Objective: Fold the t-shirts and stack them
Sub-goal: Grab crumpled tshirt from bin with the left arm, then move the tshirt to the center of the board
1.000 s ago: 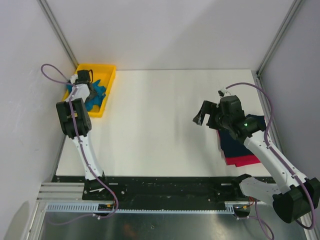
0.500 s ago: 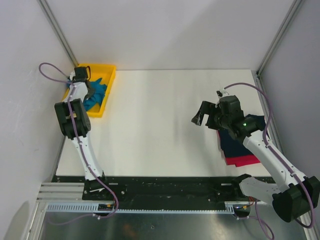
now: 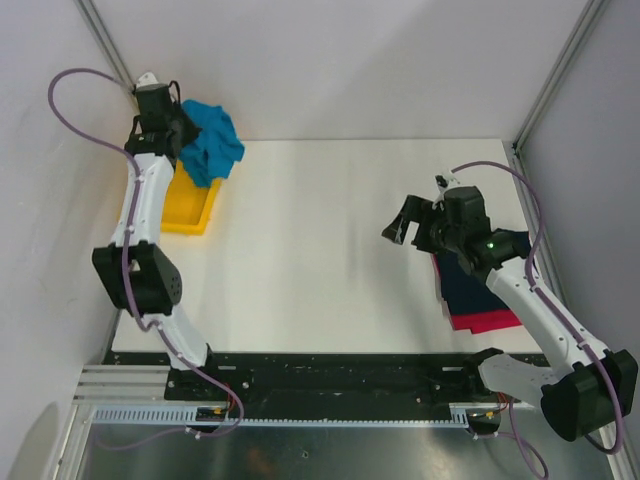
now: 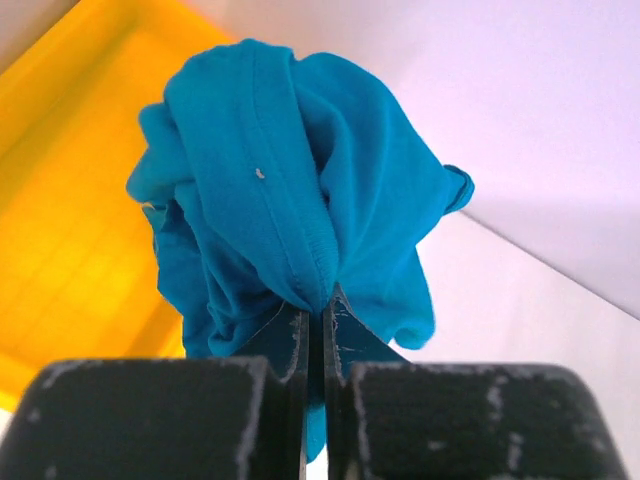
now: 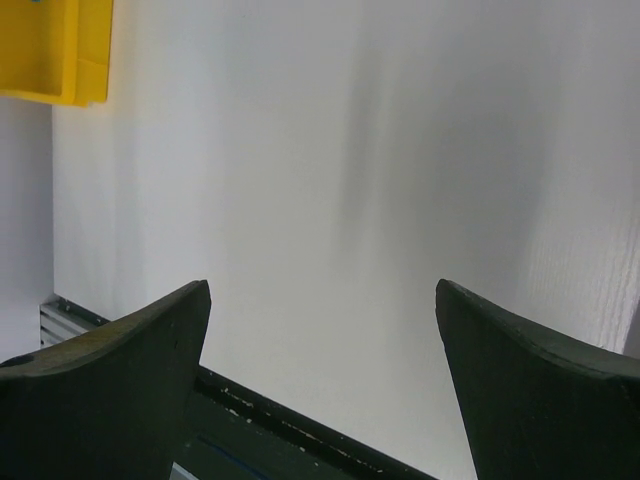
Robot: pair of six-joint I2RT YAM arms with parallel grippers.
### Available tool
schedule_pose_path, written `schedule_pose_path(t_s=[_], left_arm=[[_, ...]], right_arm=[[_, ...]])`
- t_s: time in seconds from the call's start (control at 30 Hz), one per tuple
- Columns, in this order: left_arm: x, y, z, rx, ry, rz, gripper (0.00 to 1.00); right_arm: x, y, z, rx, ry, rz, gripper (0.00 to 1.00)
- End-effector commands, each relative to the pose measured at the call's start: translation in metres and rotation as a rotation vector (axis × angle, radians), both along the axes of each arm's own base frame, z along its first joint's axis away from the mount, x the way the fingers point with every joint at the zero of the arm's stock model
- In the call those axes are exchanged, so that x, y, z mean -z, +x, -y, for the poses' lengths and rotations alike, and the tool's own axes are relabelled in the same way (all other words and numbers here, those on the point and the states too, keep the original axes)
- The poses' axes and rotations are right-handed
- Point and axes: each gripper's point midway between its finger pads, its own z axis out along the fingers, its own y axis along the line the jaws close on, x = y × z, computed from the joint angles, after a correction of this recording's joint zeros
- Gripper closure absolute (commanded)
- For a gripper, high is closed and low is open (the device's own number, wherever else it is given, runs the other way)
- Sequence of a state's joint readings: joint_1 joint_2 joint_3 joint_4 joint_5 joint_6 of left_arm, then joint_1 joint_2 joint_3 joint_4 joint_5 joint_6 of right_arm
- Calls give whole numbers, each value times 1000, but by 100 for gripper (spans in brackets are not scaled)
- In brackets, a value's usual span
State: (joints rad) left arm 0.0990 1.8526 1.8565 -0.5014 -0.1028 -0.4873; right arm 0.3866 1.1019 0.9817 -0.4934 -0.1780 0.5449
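Teal t-shirt [image 3: 212,143], one, bunched, hangs from my left gripper [image 4: 322,310], which pinches its cloth, at the upper left of the top view above the one yellow tray [image 3: 190,212]. One dark navy t-shirt [image 3: 475,285] lies on one red-pink t-shirt [image 3: 492,322] at the right edge of the table [image 3: 320,250]. Left arm stretched far and high. Right arm bent, right gripper [image 3: 412,222] spread wide, hovering over the table.

You're looking at a teal shirt [image 4: 290,200] of soft, matt knit cloth, a smooth, slightly glossy yellow plastic tray [image 4: 70,230] at the far left corner, and a matt white bench [image 3: 320,250].
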Motion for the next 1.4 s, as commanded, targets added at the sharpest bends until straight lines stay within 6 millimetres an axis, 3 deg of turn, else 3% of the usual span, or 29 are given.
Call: schedule_pose_path(t_s=[0.0, 0.13, 0.27, 0.37, 0.5, 0.6, 0.63, 0.67, 0.73, 0.87, 0.93, 1.2, 1.37], left_arm=[[-104, -37, 51, 165, 37, 228, 100], [-131, -79, 111, 339, 15, 291, 100], [-122, -122, 174, 521, -19, 281, 100], [-89, -153, 214, 642, -45, 215, 100], [-13, -188, 263, 788, -73, 59, 96], [45, -207, 286, 862, -88, -78, 36], [56, -211, 287, 868, -91, -104, 20], [61, -214, 285, 864, -84, -111, 10], [56, -218, 276, 849, -58, -86, 3], [44, -230, 249, 784, -61, -43, 1], [49, -239, 235, 739, -75, -54, 1], [109, -282, 220, 730, -117, -186, 6], [138, -296, 215, 718, -132, -256, 6]], right_arm=[[-18, 10, 1, -9, 37, 61, 1], [-22, 13, 9, 15, 44, 66, 1], [-22, 15, 17, 43, 38, 62, 1], [-17, 15, 21, 63, 20, 46, 1], [-5, 13, 25, 83, -14, 8, 1], [6, 10, 21, 82, -37, -17, 1], [10, 8, 18, 80, -47, -26, 1], [15, 6, 16, 78, -60, -36, 1], [25, 1, 12, 77, -89, -51, 1], [44, -10, 2, 78, -105, -79, 2], [54, -14, -6, 71, -94, -96, 4], [98, -40, -44, 15, -173, -131, 14], [104, -34, -71, -56, -200, -59, 19]])
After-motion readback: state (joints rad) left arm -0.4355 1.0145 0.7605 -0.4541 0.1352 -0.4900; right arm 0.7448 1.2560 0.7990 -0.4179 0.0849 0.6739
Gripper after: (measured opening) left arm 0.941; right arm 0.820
